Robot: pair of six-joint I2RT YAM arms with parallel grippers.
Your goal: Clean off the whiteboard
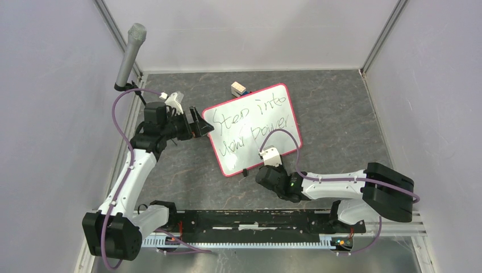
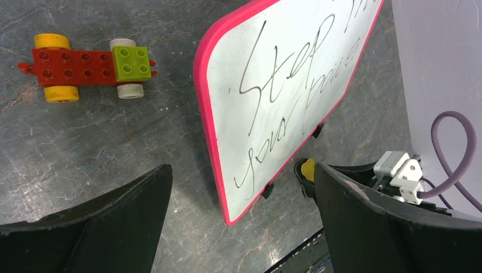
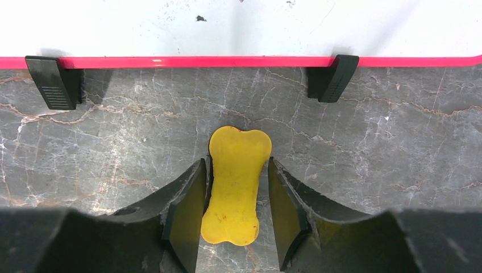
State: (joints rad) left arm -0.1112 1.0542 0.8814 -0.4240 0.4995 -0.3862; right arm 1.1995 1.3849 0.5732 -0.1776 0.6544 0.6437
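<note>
Part open around the yellow bone-shaped piece (image 3: 234, 187), the R tool (image 3: 236, 173) is sitting just off the near edge of the whiteboard (image 1: 253, 128), lying mid way across the counter (image 1: 341, 114) straight ahead w/ long axis crosswise, while the L tool (image 2: 241, 170), spread wide, is hovering by its left edge.

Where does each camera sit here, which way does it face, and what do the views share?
Top view: above and behind, looking down on the table; left arm and right arm show.
Left wrist: low, facing the whiteboard and a toy car; the open left pincer frames them.
Right wrist: looks down at a yellow bone-shaped piece between the right pincer's fingers, whiteboard edge beyond.
Shared: the whiteboard, in all three.
</note>
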